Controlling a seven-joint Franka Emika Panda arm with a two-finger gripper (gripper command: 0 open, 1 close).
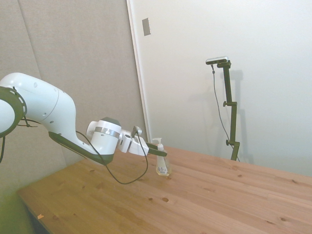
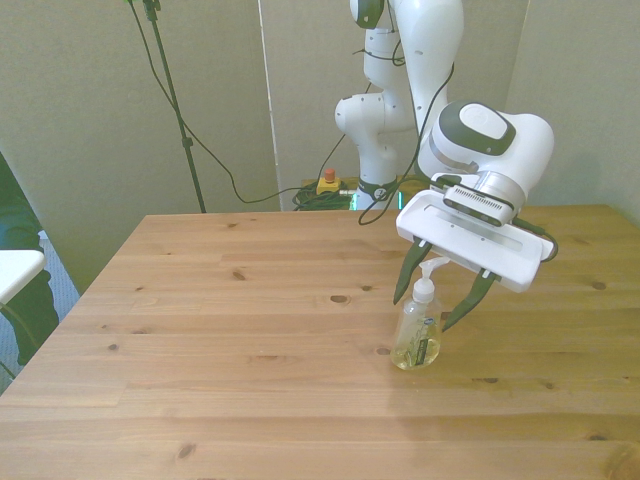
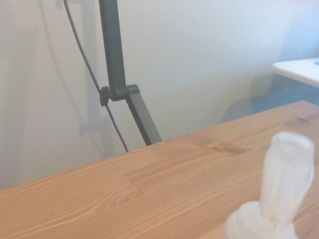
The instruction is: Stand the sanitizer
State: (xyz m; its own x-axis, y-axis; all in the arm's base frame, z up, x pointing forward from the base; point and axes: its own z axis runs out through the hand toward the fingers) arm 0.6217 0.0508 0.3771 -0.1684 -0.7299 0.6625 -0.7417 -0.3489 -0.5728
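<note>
The sanitizer [image 2: 418, 332], a small clear pump bottle with pale yellowish liquid and a white nozzle, stands upright on the wooden table [image 2: 220, 320]. My gripper [image 2: 427, 310] hangs around its neck with the two dark fingers [image 2: 404, 282] spread wide on either side, open and not touching the bottle. In the side view the sanitizer [image 1: 162, 163] stands at the fingertips of the gripper [image 1: 164, 152], which reaches in nearly level. The wrist view shows the white pump nozzle [image 3: 284, 184], blurred and close.
A white object [image 2: 18, 270] pokes in beyond the table's edge at the front view's left. The table edge [image 1: 29, 202] runs close below the arm in the side view.
</note>
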